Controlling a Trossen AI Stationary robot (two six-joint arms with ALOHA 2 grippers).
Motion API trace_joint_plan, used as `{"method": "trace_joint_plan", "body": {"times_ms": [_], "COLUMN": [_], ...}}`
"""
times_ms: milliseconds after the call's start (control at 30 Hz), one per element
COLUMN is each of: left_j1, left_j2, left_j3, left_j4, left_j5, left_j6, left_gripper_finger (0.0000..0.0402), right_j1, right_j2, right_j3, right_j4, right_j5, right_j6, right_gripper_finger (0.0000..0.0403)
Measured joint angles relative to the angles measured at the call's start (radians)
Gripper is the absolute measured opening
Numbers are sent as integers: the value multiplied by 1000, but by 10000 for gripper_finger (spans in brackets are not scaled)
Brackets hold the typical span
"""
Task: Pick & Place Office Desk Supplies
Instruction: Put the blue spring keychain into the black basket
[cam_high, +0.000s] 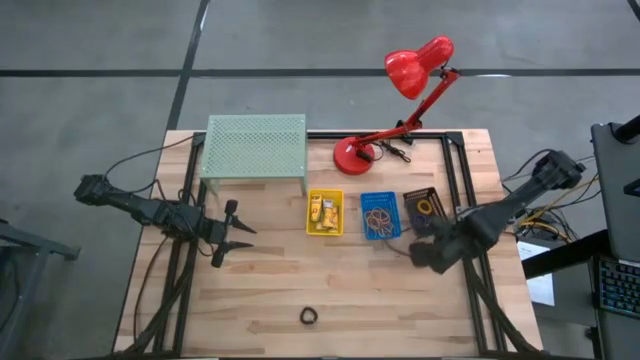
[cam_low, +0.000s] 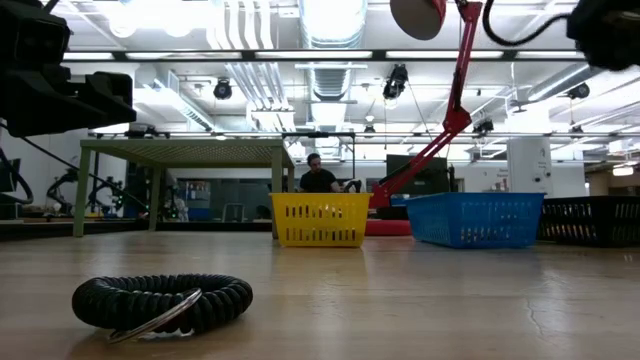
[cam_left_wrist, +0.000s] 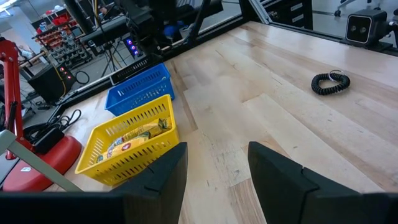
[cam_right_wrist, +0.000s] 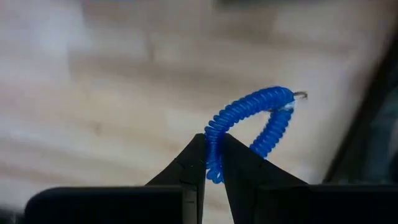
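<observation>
Right arm stretched in from the right edge of the tabletop (cam_high: 400, 300), angled toward the middle, its right gripper (cam_right_wrist: 212, 163) above the wood just in front of the black basket (cam_high: 423, 207) and beside the blue basket (cam_high: 380, 214). Fingers pinched together on a blue coil ring (cam_right_wrist: 249, 124), clamped at one end of the loop; rest of the coil arching up and away from the fingertips, a small metal ring at its far end, long axis running outward from the gripper. Left arm reaching in from the left side, lying low and pointing toward the centre, left gripper (cam_high: 232, 237) in front of the green mesh shelf (cam_high: 255, 148), fingers (cam_left_wrist: 283, 174) apart with nothing between them. Black coil ring (cam_high: 310, 316) lying flat near the front edge of the tabletop, well apart from both grippers, a metal key ring resting against it in the low view. Yellow basket (cam_high: 324, 212) in the row left of the blue one, holding yellow packets (cam_left_wrist: 134, 137) on their sides. Red desk lamp (cam_high: 405, 85) behind the baskets, base on the tabletop, head tilted up and to the right. A person seated far off in the room behind.
</observation>
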Motion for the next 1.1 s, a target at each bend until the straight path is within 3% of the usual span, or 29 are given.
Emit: {"method": "trace_joint_plan", "body": {"times_ms": [133, 267, 733, 1100], "left_j1": [0, 0, 0, 1], "left_j2": [0, 0, 0, 0], "left_j3": [0, 0, 0, 0], "left_j4": [0, 0, 0, 0], "left_j5": [0, 0, 0, 0], "left_j6": [0, 0, -1, -3], "left_gripper_finger": [173, 173, 173, 173], "right_j1": [0, -11, -77, -124], "right_j2": [-44, -70, -77, -65], "right_j3": [49, 44, -135, -151], "right_j4": [-174, -194, -180, -109], "right_j5": [192, 343, 345, 350], "right_j6": [38, 42, 39, 14], "right_gripper_finger": [38, 38, 38, 38]}}
